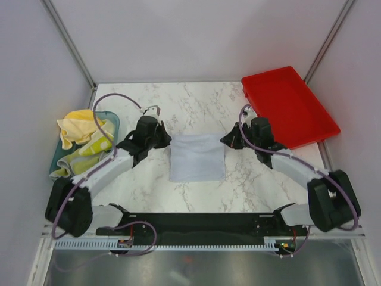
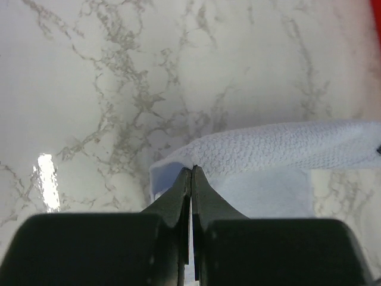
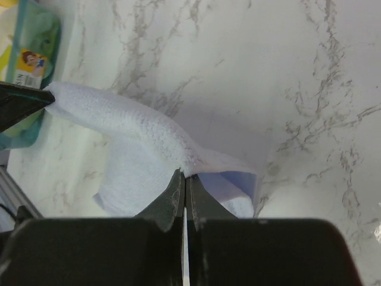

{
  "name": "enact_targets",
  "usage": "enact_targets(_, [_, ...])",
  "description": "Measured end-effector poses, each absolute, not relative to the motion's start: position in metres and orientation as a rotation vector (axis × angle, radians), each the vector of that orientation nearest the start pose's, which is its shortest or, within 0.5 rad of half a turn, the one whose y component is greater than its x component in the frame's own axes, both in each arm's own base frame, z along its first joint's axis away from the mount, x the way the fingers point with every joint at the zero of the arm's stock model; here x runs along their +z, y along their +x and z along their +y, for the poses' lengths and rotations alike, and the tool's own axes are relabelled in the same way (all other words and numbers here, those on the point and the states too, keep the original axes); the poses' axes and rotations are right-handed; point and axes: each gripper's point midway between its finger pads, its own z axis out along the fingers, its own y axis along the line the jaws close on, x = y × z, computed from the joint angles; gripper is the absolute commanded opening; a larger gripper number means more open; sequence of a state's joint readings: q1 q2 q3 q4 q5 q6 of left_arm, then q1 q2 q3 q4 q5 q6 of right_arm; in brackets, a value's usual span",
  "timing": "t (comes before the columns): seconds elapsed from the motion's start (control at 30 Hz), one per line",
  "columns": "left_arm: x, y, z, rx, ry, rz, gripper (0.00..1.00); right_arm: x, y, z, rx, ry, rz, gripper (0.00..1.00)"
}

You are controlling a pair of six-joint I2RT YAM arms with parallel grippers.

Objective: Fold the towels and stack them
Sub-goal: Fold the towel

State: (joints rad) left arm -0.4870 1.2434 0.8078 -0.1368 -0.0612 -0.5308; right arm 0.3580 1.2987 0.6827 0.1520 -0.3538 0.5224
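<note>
A pale blue towel [image 1: 197, 157] lies spread on the marble table at the centre. My left gripper [image 1: 168, 142] is shut on its far left corner, and in the left wrist view the gripper [image 2: 191, 170] pinches the lifted edge of the towel [image 2: 280, 152]. My right gripper [image 1: 226, 140] is shut on the far right corner, and in the right wrist view the gripper [image 3: 184, 174] holds the raised edge of the towel [image 3: 128, 128]. The far edge hangs taut between the two grippers, slightly above the table. Yellow and green towels [image 1: 80, 137] lie bunched in a teal basket at the left.
A red tray [image 1: 290, 105] stands at the back right, close behind the right arm. The teal basket [image 1: 58, 156] sits at the table's left edge; its end shows in the right wrist view [image 3: 30, 36]. White walls enclose the table on three sides.
</note>
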Motion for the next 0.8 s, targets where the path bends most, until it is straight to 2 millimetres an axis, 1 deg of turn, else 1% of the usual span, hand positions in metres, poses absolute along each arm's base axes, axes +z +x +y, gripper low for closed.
enact_targets(0.07, [0.116, 0.344, -0.177, -0.474, -0.126, 2.260, 0.02, 0.116, 0.338, 0.211, 0.877, -0.048, 2.176, 0.00])
enact_targets(0.1, [0.108, 0.352, -0.175, -0.461, -0.138, 2.277, 0.02, 0.108, 0.347, 0.213, 0.868, -0.049, 2.191, 0.00])
enact_targets(0.13, [0.097, 0.362, -0.173, -0.444, -0.150, 2.301, 0.02, 0.105, 0.355, 0.215, 0.861, -0.051, 2.196, 0.00])
enact_targets(0.17, [0.091, 0.373, -0.172, -0.432, -0.160, 2.309, 0.02, 0.103, 0.366, 0.218, 0.856, -0.055, 2.194, 0.00])
enact_targets(0.2, [0.088, 0.385, -0.172, -0.431, -0.167, 2.314, 0.02, 0.101, 0.377, 0.220, 0.853, -0.058, 2.188, 0.00])
enact_targets(0.27, [0.088, 0.408, -0.174, -0.448, -0.174, 2.306, 0.02, 0.102, 0.400, 0.224, 0.845, -0.062, 2.173, 0.00])
enact_targets(0.3, [0.090, 0.421, -0.175, -0.462, -0.178, 2.297, 0.02, 0.102, 0.411, 0.225, 0.840, -0.061, 2.168, 0.08])
enact_targets(0.33, [0.093, 0.433, -0.177, -0.478, -0.178, 2.287, 0.02, 0.102, 0.419, 0.226, 0.837, -0.062, 2.161, 0.14])
enact_targets(0.4, [0.096, 0.455, -0.179, -0.497, -0.178, 2.269, 0.18, 0.099, 0.437, 0.225, 0.821, -0.048, 2.159, 0.26])
enact_targets(0.47, [0.096, 0.471, -0.179, -0.496, -0.169, 2.261, 0.34, 0.095, 0.453, 0.223, 0.793, -0.029, 2.166, 0.29])
enact_targets(0.5, [0.094, 0.479, -0.178, -0.490, -0.170, 2.265, 0.36, 0.092, 0.460, 0.221, 0.782, -0.019, 2.175, 0.31])
enact_targets(0.53, [0.092, 0.483, -0.177, -0.484, -0.170, 2.270, 0.38, 0.091, 0.465, 0.219, 0.773, -0.008, 2.180, 0.33])
enact_targets(0.6, [0.085, 0.488, -0.175, -0.468, -0.170, 2.291, 0.46, 0.088, 0.475, 0.213, 0.754, 0.017, 2.196, 0.40])
enact_targets(0.67, [0.081, 0.486, -0.171, -0.441, -0.177, 2.323, 0.52, 0.089, 0.480, 0.205, 0.728, 0.043, 2.220, 0.40])
enact_targets(0.77, [0.083, 0.485, -0.166, -0.402, -0.186, 2.339, 0.52, 0.095, 0.483, 0.194, 0.689, 0.076, 2.248, 0.38])
enact_targets(0.8, [0.085, 0.484, -0.166, -0.406, -0.183, 2.342, 0.51, 0.095, 0.479, 0.192, 0.686, 0.082, 2.262, 0.35])
